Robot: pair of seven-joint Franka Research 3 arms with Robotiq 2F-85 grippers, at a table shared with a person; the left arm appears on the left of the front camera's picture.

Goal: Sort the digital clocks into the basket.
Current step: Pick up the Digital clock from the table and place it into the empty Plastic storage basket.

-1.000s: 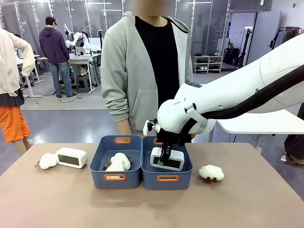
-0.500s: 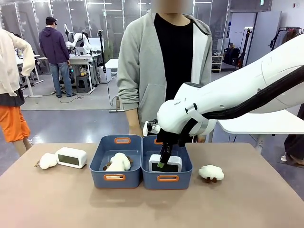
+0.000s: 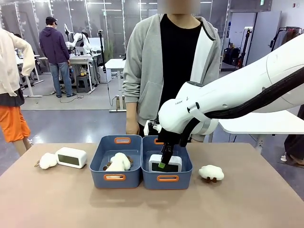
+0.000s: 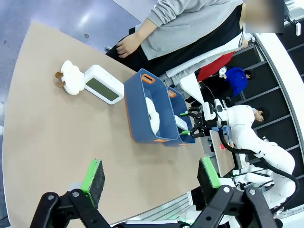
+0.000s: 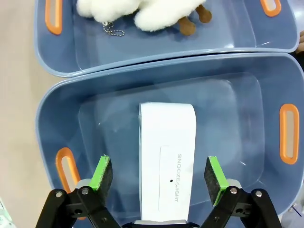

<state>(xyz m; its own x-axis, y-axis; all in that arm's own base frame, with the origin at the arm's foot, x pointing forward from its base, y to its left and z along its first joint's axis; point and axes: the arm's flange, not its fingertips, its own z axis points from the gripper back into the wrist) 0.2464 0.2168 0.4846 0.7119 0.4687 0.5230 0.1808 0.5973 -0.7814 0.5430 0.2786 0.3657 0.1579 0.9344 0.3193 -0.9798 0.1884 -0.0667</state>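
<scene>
clock (image 3: 175, 164) partly behind right fingers (image 3: 164, 156)

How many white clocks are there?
2: one white plastic clock in the right blue plastic bin; the other clock on the table's left, beside a fluffy white sheep toy.

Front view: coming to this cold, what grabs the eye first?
The white right arm reaches across to the right-hand blue basket, its right gripper open over a digital clock lying inside. Next, the second digital clock sits on the table at far left beside a plush sheep, with a person standing close behind the basket.
</scene>
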